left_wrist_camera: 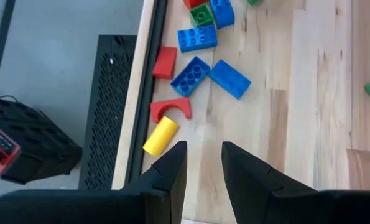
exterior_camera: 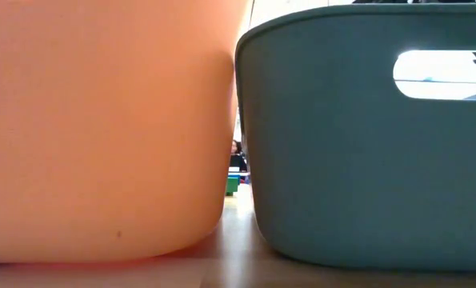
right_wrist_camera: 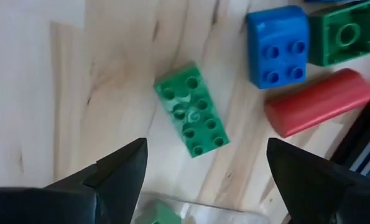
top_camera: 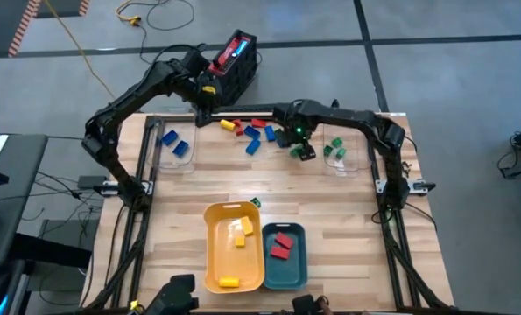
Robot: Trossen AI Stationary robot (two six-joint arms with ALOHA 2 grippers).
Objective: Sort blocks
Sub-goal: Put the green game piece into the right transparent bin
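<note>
One green block [right_wrist_camera: 191, 110], eight studs, flat

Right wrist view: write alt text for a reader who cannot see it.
The right gripper hangs with fingers wide open over a green eight-stud block lying flat on the wooden table. Beyond it lie a blue block, another green block and a red block.

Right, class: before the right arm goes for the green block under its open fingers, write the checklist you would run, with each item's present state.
1. right gripper open: ok, jaws stand wide.
2. green block between the fingers' line: ok, lies flat, studs up, a little ahead of them.
3. Neighbours clear: ok, the blue block and red rounded block lie apart from it.
4. Gripper empty: ok, nothing between the fingers.
5. left gripper out of the way: ok, over the far pile near the yellow cylinder.
6. Green's container: ok, the clear tray on the right, with green blocks already in it.
</note>
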